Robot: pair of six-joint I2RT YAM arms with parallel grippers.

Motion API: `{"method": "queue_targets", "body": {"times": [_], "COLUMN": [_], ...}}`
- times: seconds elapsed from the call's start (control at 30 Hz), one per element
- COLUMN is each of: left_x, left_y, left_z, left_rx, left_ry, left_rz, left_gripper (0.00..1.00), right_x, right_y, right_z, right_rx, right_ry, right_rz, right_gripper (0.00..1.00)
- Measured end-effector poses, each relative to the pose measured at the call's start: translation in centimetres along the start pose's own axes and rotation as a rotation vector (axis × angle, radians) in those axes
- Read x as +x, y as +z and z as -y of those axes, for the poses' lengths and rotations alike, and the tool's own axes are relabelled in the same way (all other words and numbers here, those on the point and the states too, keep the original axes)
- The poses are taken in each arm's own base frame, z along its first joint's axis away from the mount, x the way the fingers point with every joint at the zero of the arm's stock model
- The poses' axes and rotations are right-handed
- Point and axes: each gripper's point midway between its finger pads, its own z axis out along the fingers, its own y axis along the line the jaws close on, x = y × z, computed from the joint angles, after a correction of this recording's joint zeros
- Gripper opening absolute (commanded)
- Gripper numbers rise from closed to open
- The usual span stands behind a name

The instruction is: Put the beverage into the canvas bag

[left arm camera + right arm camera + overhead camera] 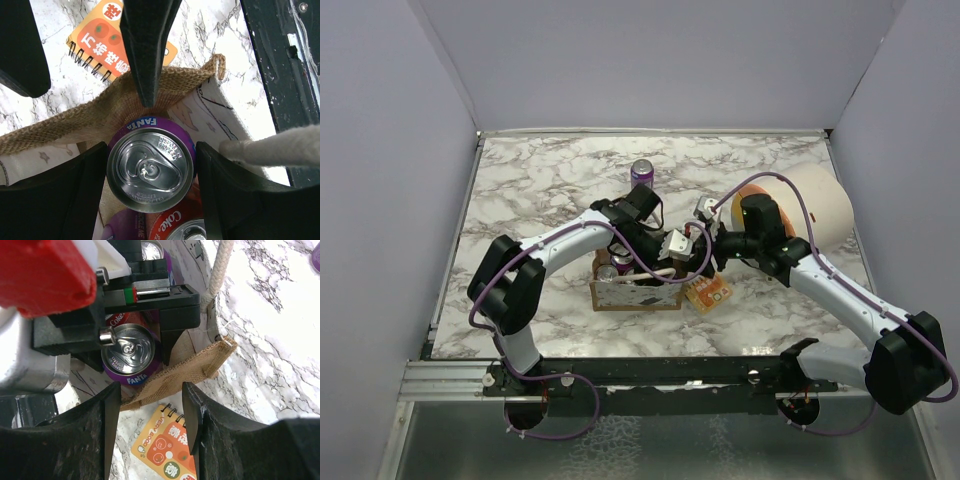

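Observation:
The beverage, a purple Fanta can (pixel 150 162), stands upright between my left gripper's (pixel 150 167) two black fingers, which touch it on both sides. It hangs in the mouth of the canvas bag (pixel 635 296), against the burlap wall (pixel 100 117). Deeper in the bag lie a red Coke can (pixel 187 227) and another purple can (pixel 120 227). My right gripper (pixel 151 390) is at the bag's right wall with its jaws apart. One of its fingers (pixel 145 55) presses on the burlap rim (pixel 175 375). The Fanta can (pixel 129 356) also shows in the right wrist view.
An orange spiral notepad (pixel 708 292) lies on the marble right of the bag. A further purple can (pixel 642 172) stands upright behind the arms. A big beige roll (pixel 820 205) lies at the right. A white rope handle (pixel 280 147) sticks out of the bag.

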Motion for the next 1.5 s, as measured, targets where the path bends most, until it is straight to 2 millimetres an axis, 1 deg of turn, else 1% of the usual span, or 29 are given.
{"method": "queue_targets", "body": {"times": [0.23,0.33,0.67,0.77,0.87,1.1,1.27,1.37,1.5], "left_x": [-0.1,0.0,0.1,-0.1,-0.7,-2.8,-3.2,-3.6,-4.3], "left_y": [0.1,0.2,0.2,-0.1,-0.7,-2.5,-3.6,-4.4,-6.1], "left_z": [0.0,0.2,0.2,0.3,0.3,0.3,0.6,0.7,0.8], "left_rx": [0.000,0.006,0.006,0.001,-0.014,-0.054,-0.083,-0.111,-0.162], "left_ry": [0.004,-0.006,-0.009,-0.005,0.013,0.076,0.105,0.129,0.157], "left_rz": [0.009,0.008,0.007,0.006,0.005,0.020,0.006,-0.002,0.000], "left_gripper": [0.81,0.87,0.89,0.89,0.89,0.89,0.89,0.89,0.89], "right_x": [0.0,0.0,0.0,0.0,0.0,-0.1,0.0,0.0,0.1], "right_y": [0.0,0.0,0.0,0.0,0.0,0.0,0.0,-0.1,-0.2], "right_z": [0.0,-0.1,-0.2,-0.3,-0.4,-0.6,-0.7,-0.7,-0.7], "right_rx": [-0.003,-0.005,-0.014,-0.018,-0.024,-0.041,-0.053,-0.051,-0.052], "right_ry": [-0.001,-0.002,-0.008,-0.008,-0.009,-0.025,-0.029,-0.027,-0.030], "right_rz": [0.001,0.001,0.003,0.004,0.006,0.010,0.011,0.011,0.008], "right_gripper": [0.51,0.51,0.51,0.51,0.51,0.52,0.52,0.54,0.57]}}
